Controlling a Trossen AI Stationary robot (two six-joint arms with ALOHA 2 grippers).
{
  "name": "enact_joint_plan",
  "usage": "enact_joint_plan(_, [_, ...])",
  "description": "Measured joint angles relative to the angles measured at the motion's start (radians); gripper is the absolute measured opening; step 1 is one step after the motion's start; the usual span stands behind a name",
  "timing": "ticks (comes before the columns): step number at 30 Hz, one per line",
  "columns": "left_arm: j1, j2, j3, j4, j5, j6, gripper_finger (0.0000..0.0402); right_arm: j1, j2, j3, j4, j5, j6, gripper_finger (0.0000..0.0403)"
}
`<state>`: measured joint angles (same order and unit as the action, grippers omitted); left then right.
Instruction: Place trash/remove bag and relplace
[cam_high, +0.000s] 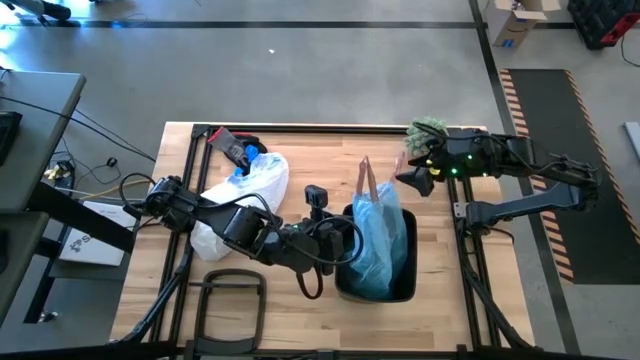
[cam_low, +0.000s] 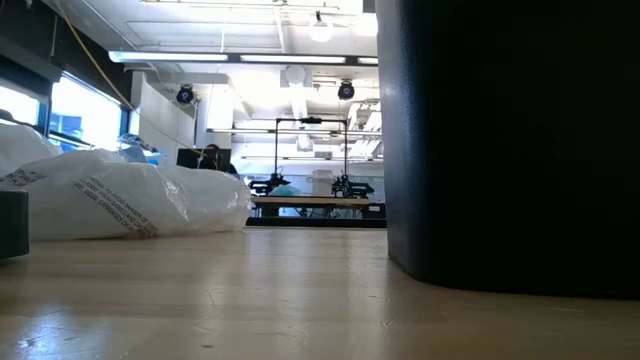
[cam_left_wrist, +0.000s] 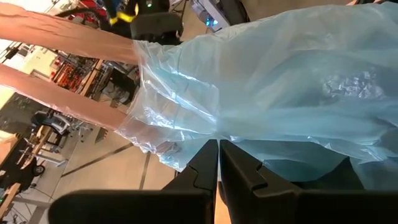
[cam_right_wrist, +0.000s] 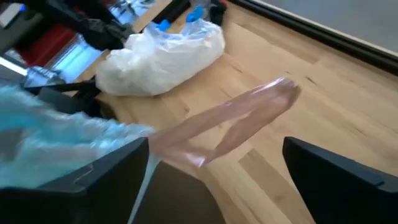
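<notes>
The light-blue bag (cam_high: 380, 235) sits bunched in the black bin (cam_high: 345, 285) at the table's middle. Its two reddish tie loops (cam_high: 367, 176) stick up toward the far edge. My left gripper (cam_high: 338, 243) is at the bin's left rim, shut against the bag's side (cam_left_wrist: 267, 81). My right gripper (cam_high: 412, 178) hovers open just right of the ties. In the right wrist view one reddish tie loop (cam_right_wrist: 233, 124) stretches between its spread fingers (cam_right_wrist: 217, 168) without touching them. No loose trash shows. My left gripper pinches the bag's crinkled blue film (cam_left_wrist: 205, 138) between its two fingertips, coming level from the table's left. The film above the fingers is gathered into folds; one layer or several, I cannot tell. The rest of the bag stays in the bin.
A whiter plastic bag with blue bits (cam_high: 245, 190) lies left of the bin, also seen in the low view (cam_low: 110, 195). A small green plant (cam_high: 428, 128) stands at the far right corner, and a black-and-red tool (cam_high: 232, 146) lies at the far left. The bin (cam_low: 510, 140) blocks the low view's right half.
</notes>
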<state>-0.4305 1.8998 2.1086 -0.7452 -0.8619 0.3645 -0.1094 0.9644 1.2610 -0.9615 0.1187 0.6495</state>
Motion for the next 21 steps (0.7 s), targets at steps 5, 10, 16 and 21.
enact_joint_plan(5, [0.000, 0.000, 0.000, -0.017, 0.000, -0.019, 0.0000, -0.047, 0.034, 0.000, 0.059, -0.054, 0.003, 0.0368])
enact_joint_plan(10, [0.000, 0.000, 0.000, -0.030, 0.000, -0.024, 0.0000, -0.079, 0.075, 0.000, 0.092, -0.084, 0.043, 0.0363])
enact_joint_plan(16, [0.000, 0.000, 0.000, -0.045, 0.000, -0.038, 0.0000, -0.080, 0.116, 0.000, 0.098, -0.158, 0.035, 0.0304])
enact_joint_plan(21, [0.002, 0.000, 0.000, -0.045, 0.000, -0.041, 0.0000, -0.066, 0.106, 0.000, 0.124, -0.202, 0.020, 0.0194])
